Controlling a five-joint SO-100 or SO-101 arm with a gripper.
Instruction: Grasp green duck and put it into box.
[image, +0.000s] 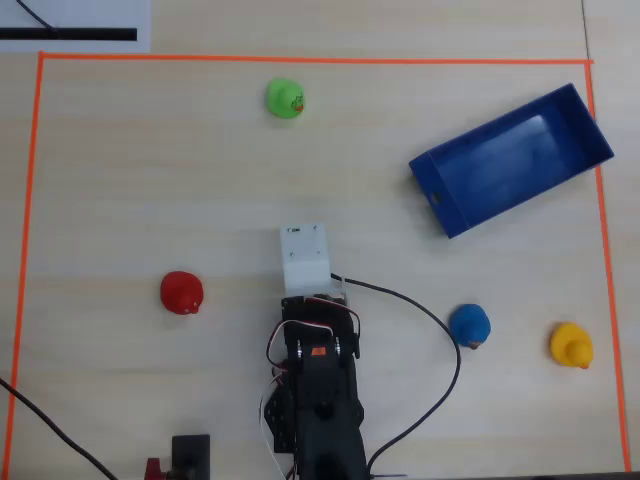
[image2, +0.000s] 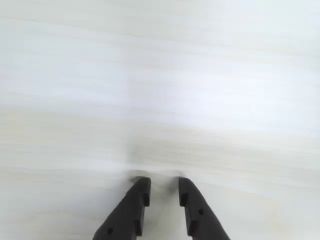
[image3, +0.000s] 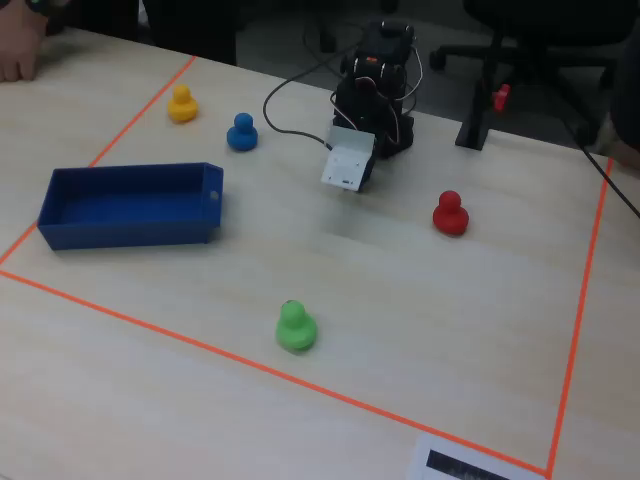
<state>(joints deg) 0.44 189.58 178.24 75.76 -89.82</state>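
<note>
The green duck (image: 285, 98) (image3: 295, 326) stands alone on the light wooden table, near the far tape line in the overhead view. The dark-blue box (image: 500, 165) (image3: 130, 208) lies empty at the upper right of the overhead view. My arm is folded back near its base, with the white wrist housing (image: 305, 257) (image3: 348, 160) covering the gripper in those two views. In the wrist view my gripper (image2: 162, 184) points at bare table, its two black fingers (image2: 137, 200) a narrow gap apart with nothing between them. No duck shows in the wrist view.
A red duck (image: 182, 292) (image3: 450, 213) sits left of the arm in the overhead view; a blue duck (image: 469, 325) (image3: 241, 132) and a yellow duck (image: 571, 345) (image3: 181, 103) sit to its right. Orange tape (image: 300, 60) frames the work area. A black cable (image: 440, 330) loops beside the arm.
</note>
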